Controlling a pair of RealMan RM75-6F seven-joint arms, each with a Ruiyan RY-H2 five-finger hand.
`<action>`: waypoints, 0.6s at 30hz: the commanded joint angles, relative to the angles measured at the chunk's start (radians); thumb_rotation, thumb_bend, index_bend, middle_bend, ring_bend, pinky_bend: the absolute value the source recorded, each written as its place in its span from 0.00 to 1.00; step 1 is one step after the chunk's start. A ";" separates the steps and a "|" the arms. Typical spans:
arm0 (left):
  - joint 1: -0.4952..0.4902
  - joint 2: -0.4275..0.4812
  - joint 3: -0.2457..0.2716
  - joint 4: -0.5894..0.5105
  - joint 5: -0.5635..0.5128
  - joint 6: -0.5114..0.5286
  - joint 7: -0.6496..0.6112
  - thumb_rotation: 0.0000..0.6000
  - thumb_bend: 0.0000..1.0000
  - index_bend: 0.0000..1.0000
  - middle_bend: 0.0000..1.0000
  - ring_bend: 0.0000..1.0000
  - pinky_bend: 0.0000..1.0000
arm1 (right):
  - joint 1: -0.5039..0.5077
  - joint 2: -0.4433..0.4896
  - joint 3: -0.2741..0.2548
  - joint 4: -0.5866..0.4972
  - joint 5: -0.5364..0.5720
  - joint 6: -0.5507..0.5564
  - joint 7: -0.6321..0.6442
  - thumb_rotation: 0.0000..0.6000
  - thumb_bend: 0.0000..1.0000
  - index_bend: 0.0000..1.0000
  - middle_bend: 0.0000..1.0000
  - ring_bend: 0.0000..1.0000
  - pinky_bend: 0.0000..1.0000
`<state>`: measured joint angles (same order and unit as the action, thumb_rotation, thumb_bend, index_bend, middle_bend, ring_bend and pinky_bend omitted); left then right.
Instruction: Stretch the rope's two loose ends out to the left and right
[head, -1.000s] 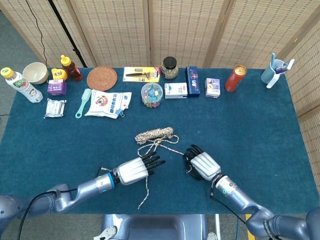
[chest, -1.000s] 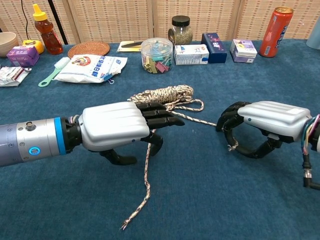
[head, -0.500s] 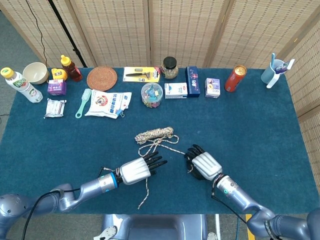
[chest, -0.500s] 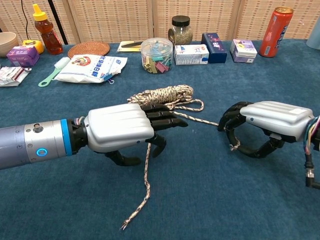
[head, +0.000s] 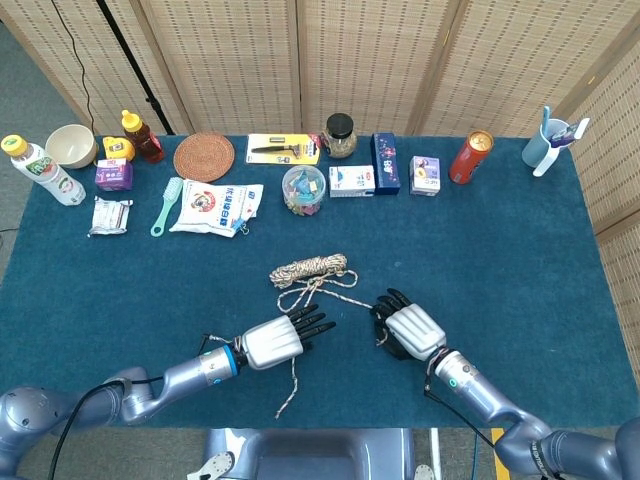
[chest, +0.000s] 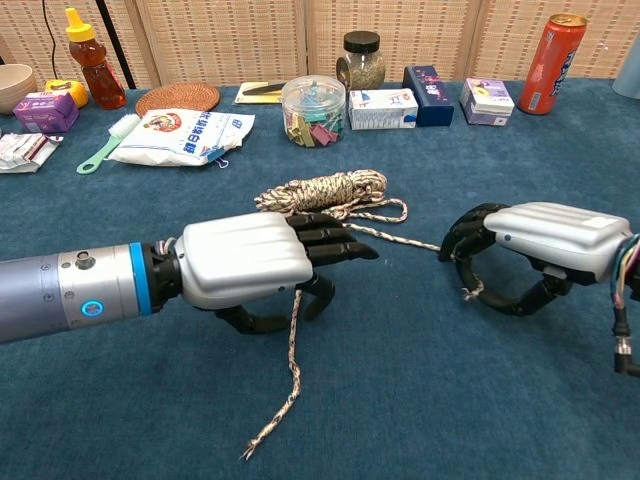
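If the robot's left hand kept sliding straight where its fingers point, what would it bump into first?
Probably the thin rope strand lying just past the left hand's fingertips. The coiled rope bundle sits a little off that line, further back, though depth is hard to judge.

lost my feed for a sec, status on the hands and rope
Left hand over one rope strand, grip unclear. Right hand curled on the other end. Bundle still coiled, ends not stretched. Nothing in the way.

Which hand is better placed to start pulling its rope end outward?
Right, probably. The right hand has its fingers curled around one strand of the rope, seemingly gripped. The left hand hovers over the other strand with fingers extended; the loose end lies free.
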<state>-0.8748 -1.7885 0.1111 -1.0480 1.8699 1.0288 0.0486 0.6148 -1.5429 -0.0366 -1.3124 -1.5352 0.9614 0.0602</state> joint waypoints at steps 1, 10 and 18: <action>-0.001 -0.002 0.001 0.002 -0.002 0.000 0.001 1.00 0.36 0.49 0.00 0.00 0.00 | -0.001 0.001 0.000 0.000 0.001 0.000 0.001 1.00 0.53 0.60 0.26 0.13 0.00; -0.006 -0.010 0.005 0.005 -0.015 0.000 0.003 1.00 0.36 0.50 0.00 0.00 0.00 | -0.006 0.002 0.002 0.001 0.001 0.002 0.001 1.00 0.53 0.60 0.26 0.12 0.00; -0.009 -0.008 0.008 0.002 -0.023 -0.001 0.011 1.00 0.38 0.52 0.00 0.00 0.00 | -0.008 0.002 0.003 -0.001 0.003 0.001 0.000 1.00 0.53 0.60 0.26 0.12 0.00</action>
<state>-0.8841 -1.7969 0.1196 -1.0460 1.8466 1.0271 0.0601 0.6069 -1.5405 -0.0332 -1.3133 -1.5324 0.9624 0.0603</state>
